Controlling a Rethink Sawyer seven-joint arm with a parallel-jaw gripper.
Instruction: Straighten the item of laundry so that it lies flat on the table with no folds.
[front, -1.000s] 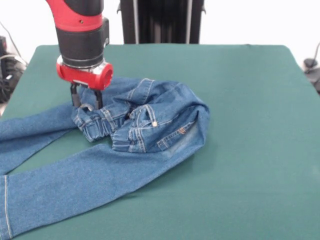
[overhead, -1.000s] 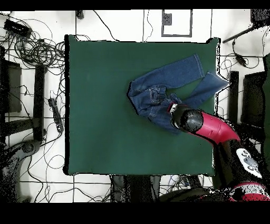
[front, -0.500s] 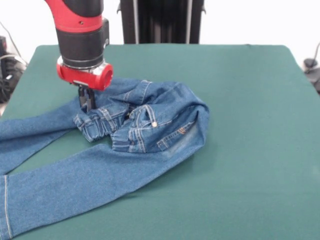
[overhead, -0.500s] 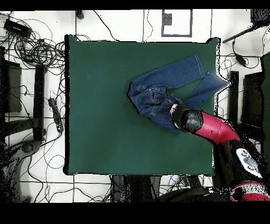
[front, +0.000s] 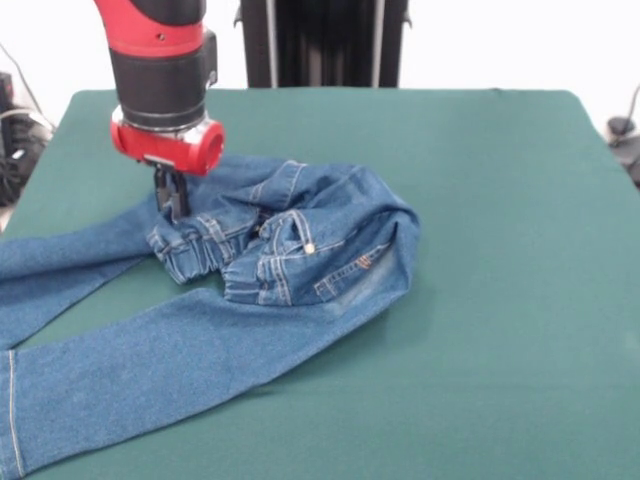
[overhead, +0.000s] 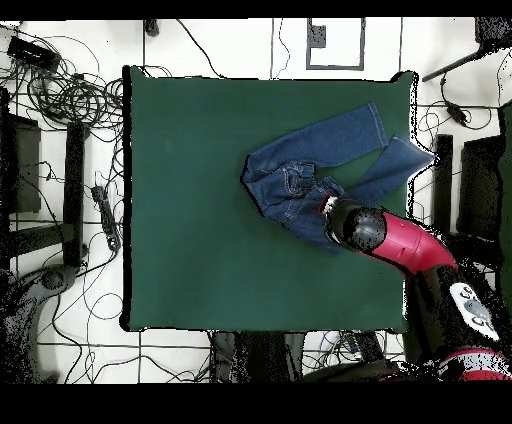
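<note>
The blue denim jeans (front: 300, 250) lie crumpled on the green table (front: 480, 200). The seat and waistband are bunched up in a mound. Both legs run off toward the left and lower left of the front view. My gripper (front: 172, 203) comes straight down at the left end of the bunched elastic waistband, its fingers shut together on a pinch of the denim. In the overhead view the jeans (overhead: 300, 165) lie right of the table's middle (overhead: 190, 200), and the red arm (overhead: 385, 235) hides the gripper.
The robot's black pedestal (front: 320, 40) stands behind the table's far edge. Cables (overhead: 60, 90) and black stands lie on the floor around the table. The jeans' legs reach the table's edge (overhead: 405, 150) on the arm's side.
The fingers, open astride the waistband a second ago, have closed on the denim. The gripper has not risen, and the fabric edge lies as it did.
</note>
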